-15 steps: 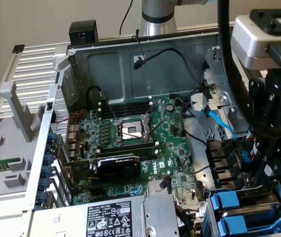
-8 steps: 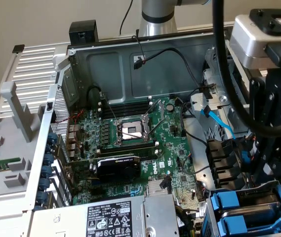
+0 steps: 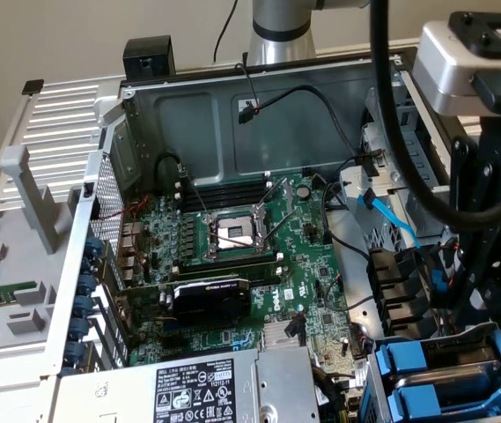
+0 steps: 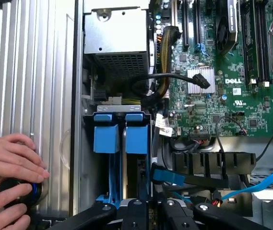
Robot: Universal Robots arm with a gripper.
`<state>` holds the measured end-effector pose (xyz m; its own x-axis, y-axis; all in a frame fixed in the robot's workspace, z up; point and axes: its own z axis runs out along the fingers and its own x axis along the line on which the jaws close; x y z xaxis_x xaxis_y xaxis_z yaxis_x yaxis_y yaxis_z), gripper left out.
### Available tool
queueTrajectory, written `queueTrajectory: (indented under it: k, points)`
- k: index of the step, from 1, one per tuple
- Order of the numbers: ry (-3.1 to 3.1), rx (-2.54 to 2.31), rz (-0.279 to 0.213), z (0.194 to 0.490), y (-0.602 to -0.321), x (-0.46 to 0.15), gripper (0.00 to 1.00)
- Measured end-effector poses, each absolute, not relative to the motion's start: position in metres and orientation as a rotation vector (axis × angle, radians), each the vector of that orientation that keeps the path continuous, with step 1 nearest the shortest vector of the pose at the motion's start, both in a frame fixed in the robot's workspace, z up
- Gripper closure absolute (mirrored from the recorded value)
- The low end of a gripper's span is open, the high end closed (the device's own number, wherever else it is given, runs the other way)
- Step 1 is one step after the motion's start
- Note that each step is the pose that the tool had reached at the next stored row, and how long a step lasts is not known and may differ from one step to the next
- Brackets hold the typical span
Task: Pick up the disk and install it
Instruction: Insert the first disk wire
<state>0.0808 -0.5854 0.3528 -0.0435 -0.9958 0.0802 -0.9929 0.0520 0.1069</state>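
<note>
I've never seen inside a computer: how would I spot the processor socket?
Start at the open metal case, then the green motherboard inside it. Near the board's middle sits the processor socket: a square silver frame, unlike the black card and dark slots beside it.

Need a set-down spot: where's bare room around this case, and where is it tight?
Free: the ribbed panel between the case wall and a person's hands. Crowded: cables and blue carriers beside the motherboard, with the gripper close by.
</note>
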Motion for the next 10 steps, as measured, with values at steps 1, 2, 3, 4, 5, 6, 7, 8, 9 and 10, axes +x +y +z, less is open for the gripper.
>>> queueTrajectory:
  k: [1,2,3,4,5,6,7,8,9,10]
  points:
    - [-2.185,2.070,-0.034,0.3527,-0.5853,0.0808,0.83]
    - [-2.185,2.070,-0.034,0.3527,-0.5853,0.0808,0.83]
    - [-2.185,2.070,-0.034,0.3527,-0.5853,0.0808,0.83]
    - [-2.185,2.070,-0.034,0.3527,-0.5853,0.0808,0.83]
    - [-2.185,2.070,-0.034,0.3527,-0.5853,0.0809,0.83]
    - [-2.185,2.070,-0.034,0.3527,-0.5854,0.0811,0.83]
    - [-2.185,2.070,-0.034,0.3526,-0.5859,0.0816,0.83]
    - [-2.185,2.070,-0.035,0.3525,-0.5869,0.0823,0.83]
    - [-2.185,2.070,-0.035,0.3526,-0.5877,0.0825,0.83]
    - [-2.186,2.070,-0.036,0.3526,-0.5887,0.0825,0.83]
